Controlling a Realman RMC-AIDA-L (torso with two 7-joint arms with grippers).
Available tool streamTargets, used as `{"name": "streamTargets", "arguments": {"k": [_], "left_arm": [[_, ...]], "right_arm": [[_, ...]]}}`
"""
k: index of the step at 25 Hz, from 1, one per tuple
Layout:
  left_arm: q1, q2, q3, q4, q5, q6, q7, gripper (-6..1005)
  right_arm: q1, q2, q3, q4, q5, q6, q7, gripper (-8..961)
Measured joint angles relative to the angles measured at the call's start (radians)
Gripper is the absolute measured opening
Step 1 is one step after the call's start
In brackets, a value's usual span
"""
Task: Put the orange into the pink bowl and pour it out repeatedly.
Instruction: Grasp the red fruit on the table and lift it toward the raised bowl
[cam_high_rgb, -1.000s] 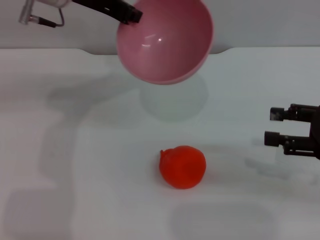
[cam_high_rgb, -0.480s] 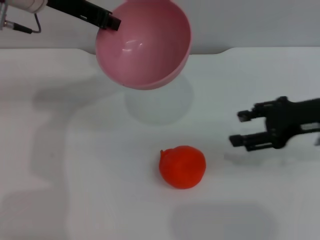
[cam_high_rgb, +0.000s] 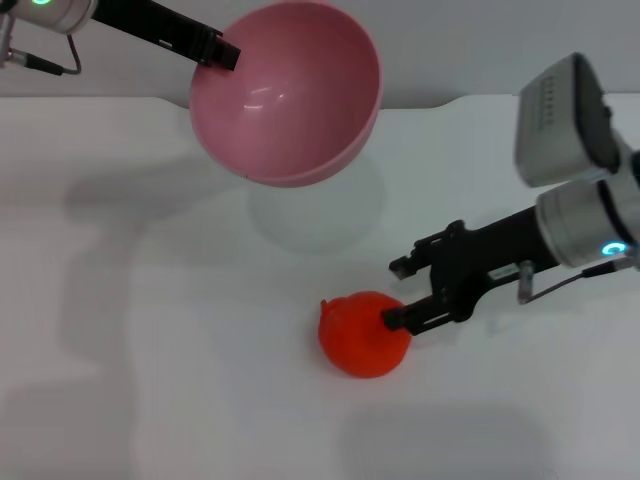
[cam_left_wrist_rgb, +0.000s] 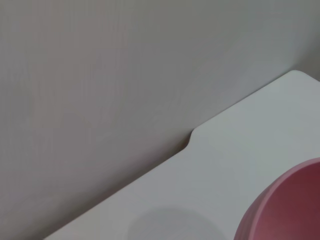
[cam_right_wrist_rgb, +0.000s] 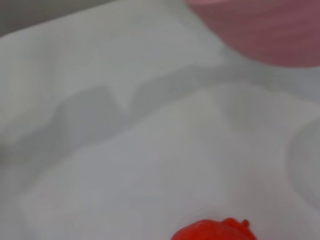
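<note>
Orange (cam_high_rgb: 363, 334) rests on the bench (cam_high_rgb: 150, 350), stem nub leftward; spread right gripper (cam_high_rgb: 398, 293) brackets it. Left gripper (cam_high_rgb: 222, 50) clamps tilted pink bowl (cam_high_rgb: 287, 92), mouth toward the front edge.

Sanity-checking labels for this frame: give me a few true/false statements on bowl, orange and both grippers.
1. The pink bowl is held in the air, tilted, by the left gripper. True.
2. The orange lies inside the bowl. False: it rests on the white table, in front of the bowl.
3. The right gripper is open beside the orange. True.
4. The right gripper has lifted the orange. False: the orange is still on the table, with one finger at its edge.
</note>
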Motion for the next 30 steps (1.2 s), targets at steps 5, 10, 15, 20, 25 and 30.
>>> {"name": "streamTargets", "arguments": {"k": [5,10,15,20,25,30], "left_arm": [[0.003,-0.002,0.002,-0.001,0.0,0.003,-0.001,44],[0.006,-0.004,0.003,-0.002,0.0,0.003,-0.001,44],[0.007,-0.006,0.002,-0.002,0.0,0.001,0.001,44],[0.007,-0.006,0.002,-0.002,0.0,0.0,0.006,44],[0.004,-0.006,0.002,-0.001,0.0,0.0,0.007,44],[0.004,-0.006,0.002,-0.001,0.0,0.001,0.008,44]], "right_arm": [[0.026,0.002,-0.057,0.053,0.003,0.029,0.0,617],[0.054,0.003,-0.071,0.121,0.004,0.059,0.0,611],[0.04,0.004,-0.082,0.121,0.006,0.082,-0.013,605],[0.039,0.004,-0.083,0.117,0.008,0.084,-0.014,454],[0.041,0.004,-0.084,0.115,0.008,0.084,-0.014,194],[0.042,0.004,-0.084,0.115,0.009,0.085,-0.014,110]]}}
